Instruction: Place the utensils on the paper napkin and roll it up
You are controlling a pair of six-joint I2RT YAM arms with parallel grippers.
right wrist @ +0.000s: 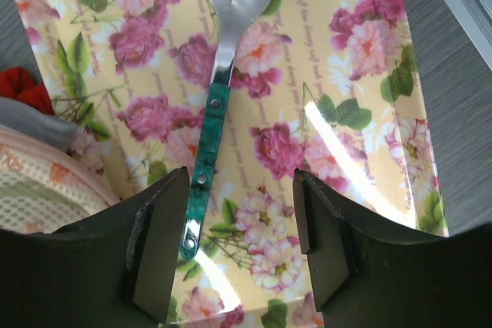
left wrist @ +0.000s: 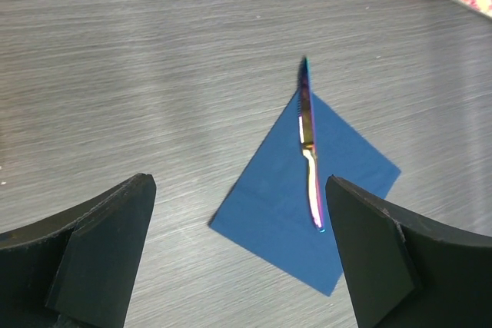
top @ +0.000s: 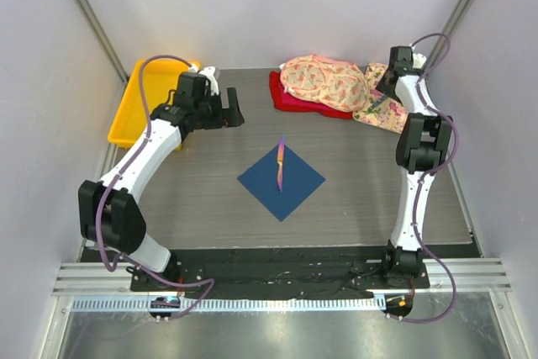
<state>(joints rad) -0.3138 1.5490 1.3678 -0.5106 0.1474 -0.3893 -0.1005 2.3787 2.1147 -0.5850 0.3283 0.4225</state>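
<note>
Green-handled spoon [right wrist: 219, 74] lay lengthwise under my right gripper [right wrist: 240, 220], handle end between its part-open, empty jaws.

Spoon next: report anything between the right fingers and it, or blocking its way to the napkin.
Nothing visible. The spoon lies bare on the floral cloth, handle between the open right fingers; bare table leads to the napkin.
</note>
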